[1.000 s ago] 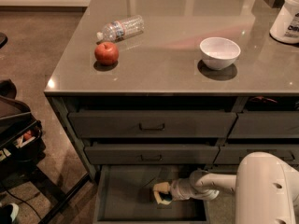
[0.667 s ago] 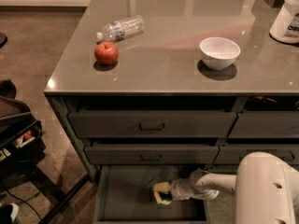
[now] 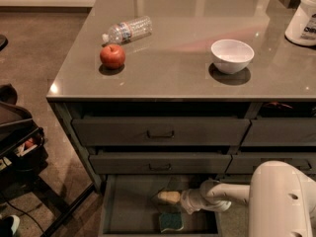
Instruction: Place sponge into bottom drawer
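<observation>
A robot's pale, tan-tipped gripper (image 3: 166,197) reaches into the wide, dark grey bottom drawer (image 3: 129,209), which stands pulled open at the foot of a cabinet. The white arm (image 3: 231,192) enters from the right, over the drawer's right side. How far the gripper is open cannot be told, and it has hold of nothing that can be made out.

Directly above the gripper sit two closed dark grey drawers, the middle drawer (image 3: 123,163) and the top drawer (image 3: 118,131), each with a rectangular handle. More grey drawer fronts (image 3: 279,132) lie up and to its right. Nothing stands between the gripper and the drawer floor.

Higher up, on the glossy grey countertop (image 3: 173,78), a red apple (image 3: 112,56) and a clear plastic bottle (image 3: 128,30) lying on its side sit above and left of the gripper. A white round bowl (image 3: 232,56) sits above and right, and a white tub (image 3: 302,18) farther right at the edge carries a dark label whose writing cannot be read. A black frame (image 3: 17,142) stands on the brown floor well to the gripper's left.

The small rectangular sponge (image 3: 171,221), green scouring face up with a yellowish edge, lies flat on the drawer floor just beside the gripper, on the side nearer the camera, close to the drawer's front.
</observation>
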Robot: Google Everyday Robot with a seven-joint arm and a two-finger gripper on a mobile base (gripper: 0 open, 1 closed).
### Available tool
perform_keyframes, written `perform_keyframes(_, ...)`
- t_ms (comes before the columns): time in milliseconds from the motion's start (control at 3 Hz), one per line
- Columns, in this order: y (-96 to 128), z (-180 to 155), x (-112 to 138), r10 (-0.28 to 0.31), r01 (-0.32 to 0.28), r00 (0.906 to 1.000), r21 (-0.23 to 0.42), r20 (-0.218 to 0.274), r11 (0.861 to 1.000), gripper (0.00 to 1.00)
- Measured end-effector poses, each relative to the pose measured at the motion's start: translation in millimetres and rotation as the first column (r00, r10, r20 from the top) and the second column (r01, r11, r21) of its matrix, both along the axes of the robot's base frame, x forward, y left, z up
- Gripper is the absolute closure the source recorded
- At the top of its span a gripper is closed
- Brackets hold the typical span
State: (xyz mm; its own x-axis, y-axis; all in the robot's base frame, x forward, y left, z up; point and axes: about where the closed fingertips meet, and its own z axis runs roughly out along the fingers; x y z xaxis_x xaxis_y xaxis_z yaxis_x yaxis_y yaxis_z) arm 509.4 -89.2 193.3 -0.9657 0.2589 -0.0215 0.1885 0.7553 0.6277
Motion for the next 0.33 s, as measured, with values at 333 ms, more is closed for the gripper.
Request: perform_keyframes(333, 0.0, 0.0, 0.0, 0.000, 0.000, 1.0000, 0.000, 0.000, 1.000, 0.00)
